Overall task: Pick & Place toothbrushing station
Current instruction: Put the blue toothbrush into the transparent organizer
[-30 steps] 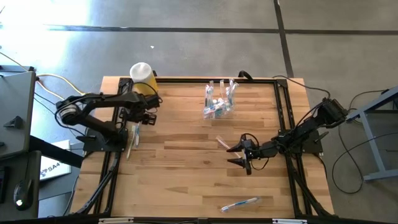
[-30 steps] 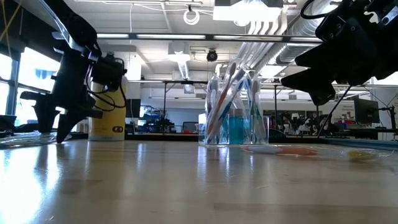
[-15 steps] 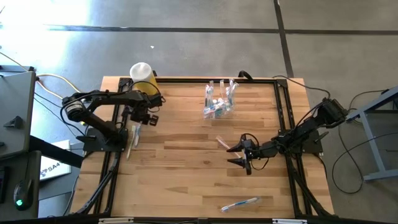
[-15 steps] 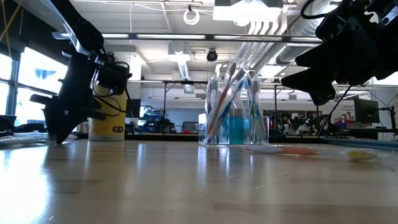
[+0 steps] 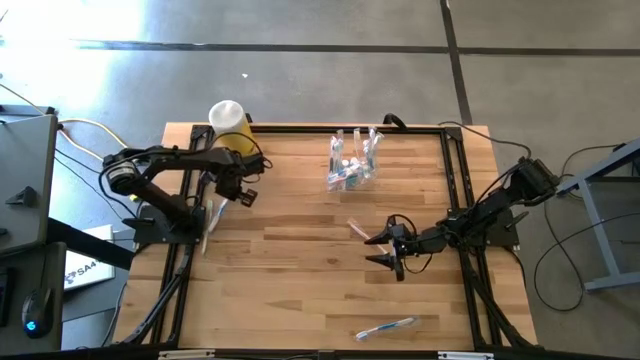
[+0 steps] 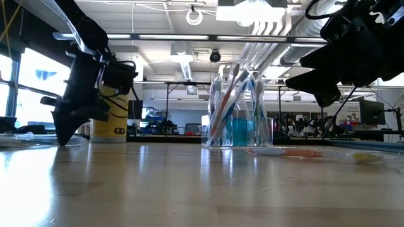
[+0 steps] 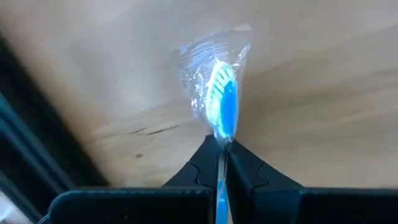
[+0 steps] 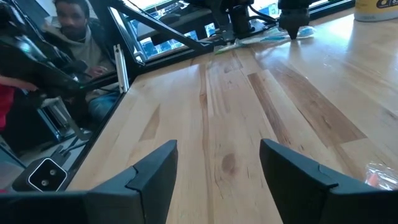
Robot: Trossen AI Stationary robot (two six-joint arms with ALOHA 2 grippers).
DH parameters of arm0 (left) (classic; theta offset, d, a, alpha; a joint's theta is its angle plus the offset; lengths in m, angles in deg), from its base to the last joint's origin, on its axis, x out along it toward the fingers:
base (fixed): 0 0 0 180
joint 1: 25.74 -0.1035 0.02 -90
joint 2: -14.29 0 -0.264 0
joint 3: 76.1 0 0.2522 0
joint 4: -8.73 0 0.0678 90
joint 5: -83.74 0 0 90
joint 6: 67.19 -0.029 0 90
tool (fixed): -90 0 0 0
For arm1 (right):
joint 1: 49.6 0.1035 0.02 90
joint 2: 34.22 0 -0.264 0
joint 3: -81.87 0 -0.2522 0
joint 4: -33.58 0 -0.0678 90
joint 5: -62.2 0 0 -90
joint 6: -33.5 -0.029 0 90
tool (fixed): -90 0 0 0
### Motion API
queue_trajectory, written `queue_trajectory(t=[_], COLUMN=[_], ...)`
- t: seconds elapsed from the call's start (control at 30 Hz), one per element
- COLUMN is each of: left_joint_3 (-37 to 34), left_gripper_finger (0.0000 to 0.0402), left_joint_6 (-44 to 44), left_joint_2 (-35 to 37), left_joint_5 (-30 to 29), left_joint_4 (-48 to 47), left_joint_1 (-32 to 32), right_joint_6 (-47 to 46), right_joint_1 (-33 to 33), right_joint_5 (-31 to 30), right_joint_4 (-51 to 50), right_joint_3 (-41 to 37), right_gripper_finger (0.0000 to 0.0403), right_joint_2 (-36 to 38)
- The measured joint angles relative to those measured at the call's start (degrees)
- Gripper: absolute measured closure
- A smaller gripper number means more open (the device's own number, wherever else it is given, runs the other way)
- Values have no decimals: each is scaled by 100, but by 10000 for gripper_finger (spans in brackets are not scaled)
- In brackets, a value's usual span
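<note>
Surface [image 5: 300, 260]: most of the wood in front of the clear cup [image 5: 352, 165] lies open. The crowding is along the frame rail left of the cup, where my left arm works.

Left gripper [image 5: 222, 200]: over the last second its fingers went from wide to shut, and it slid slightly toward the cup. The left wrist view shows them pinching a wrapped blue toothbrush [image 7: 222, 109] just below the bristle head, at the surface near the rail. I judge the pick made; lift and carry to the cup are still to do.

Right gripper [image 5: 385, 250]: unchanged, parked in front of the cup, fingers wide, holding nothing.

Yellow container [image 5: 232, 125]: sits close behind the left gripper; I'd lift clear before swinging toward the cup.

Cup: at the back, holding upright toothbrushes.

Loose pieces: a pink toothbrush [image 5: 357, 230] lies beside the right gripper, and another blue toothbrush [image 5: 387, 327] lies far forward of the cup near the front edge.
</note>
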Motion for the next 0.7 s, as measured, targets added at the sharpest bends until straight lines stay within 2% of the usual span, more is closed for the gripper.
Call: queue_trajectory(t=[0.2,0.43,0.6,0.7], left_joint_3=[410,551,554,558], left_gripper_finger=[399,400,401,401], left_joint_6=[-47,-62,-293,-645], left_joint_2=[595,1378,1446,1198], left_joint_5=[472,525,492,474], left_joint_4=[572,2090,3920,5179], left_joint_1=[817,2269,3416,4030], right_joint_6=[-9,-32,408,1064], right_joint_1=[0,7,187,427], right_joint_5=[6,201,814,834], right_joint_4=[-9,17,706,982], right_joint_3=[2,2,15,154], right_gripper_finger=[183,183,183,183], right_joint_2=[0,-2,-2,-2])
